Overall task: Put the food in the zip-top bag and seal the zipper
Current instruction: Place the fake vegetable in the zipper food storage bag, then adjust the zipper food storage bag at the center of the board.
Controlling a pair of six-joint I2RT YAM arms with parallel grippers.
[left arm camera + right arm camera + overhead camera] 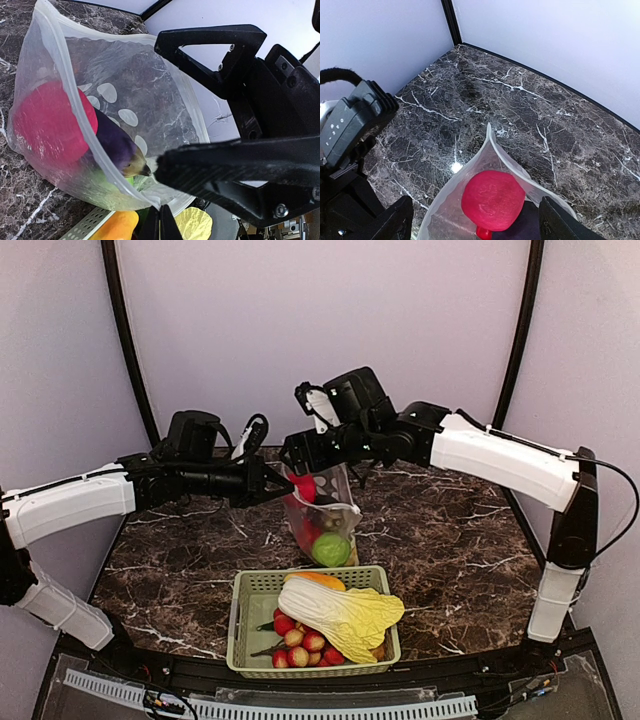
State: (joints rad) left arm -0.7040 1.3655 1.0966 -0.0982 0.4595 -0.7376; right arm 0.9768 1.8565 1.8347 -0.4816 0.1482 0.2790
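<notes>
Clear zip-top bag [338,496], green apple [331,549] partly veiled

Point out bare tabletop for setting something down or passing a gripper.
Bare marble table: the wide patch right of the zip-top bag and basket; a smaller one between the basket and the left arm; the far strip behind the bag. Crowded: centre, left gripper pinching the bag's rim, right gripper open over its mouth; basket full.

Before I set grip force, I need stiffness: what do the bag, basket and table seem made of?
Bag: thin clear plastic film, glossy; it wrinkles and shows contents. Basket: pale green moulded plastic, matte, slotted walls. Table: dark marble look, white veins, shiny; stone or laminate, cannot tell.
</notes>
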